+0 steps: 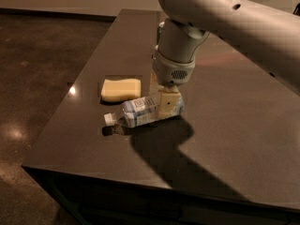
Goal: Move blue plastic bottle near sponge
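Observation:
The blue plastic bottle (138,111), clear with a white cap and a white-and-blue label, lies on its side on the dark table (225,139), cap pointing to the front left. The pale yellow sponge (121,89) lies flat just behind and left of it, a small gap apart. My gripper (165,103) comes down from the big white arm (220,18) and is opening around the bottle's base end. One cream finger (169,105) shows in front of the bottle.
The table's left edge (70,111) and front edge (140,179) are close to the bottle. A dark floor (33,78) lies to the left. The arm casts a wide shadow (173,153) on the table in front of the bottle.

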Motion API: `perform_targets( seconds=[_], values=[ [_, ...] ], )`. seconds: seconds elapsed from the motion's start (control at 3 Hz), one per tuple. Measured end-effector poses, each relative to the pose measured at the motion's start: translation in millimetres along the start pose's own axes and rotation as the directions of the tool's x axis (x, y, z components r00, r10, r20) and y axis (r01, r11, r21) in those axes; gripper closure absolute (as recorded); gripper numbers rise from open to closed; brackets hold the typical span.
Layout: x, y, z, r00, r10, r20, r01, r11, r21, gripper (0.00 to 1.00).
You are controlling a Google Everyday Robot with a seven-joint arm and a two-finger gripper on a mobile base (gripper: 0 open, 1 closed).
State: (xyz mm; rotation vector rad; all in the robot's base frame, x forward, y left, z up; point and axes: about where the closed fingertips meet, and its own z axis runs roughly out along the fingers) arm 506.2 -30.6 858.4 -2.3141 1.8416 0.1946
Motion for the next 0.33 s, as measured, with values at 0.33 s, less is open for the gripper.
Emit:
perform_targets(
  seconds=[0.33],
  values=[
    [-1.0, -0.7, 0.5, 1.0, -0.002, 0.001, 0.002, 1.0, 0.003, 0.17]
  ],
)
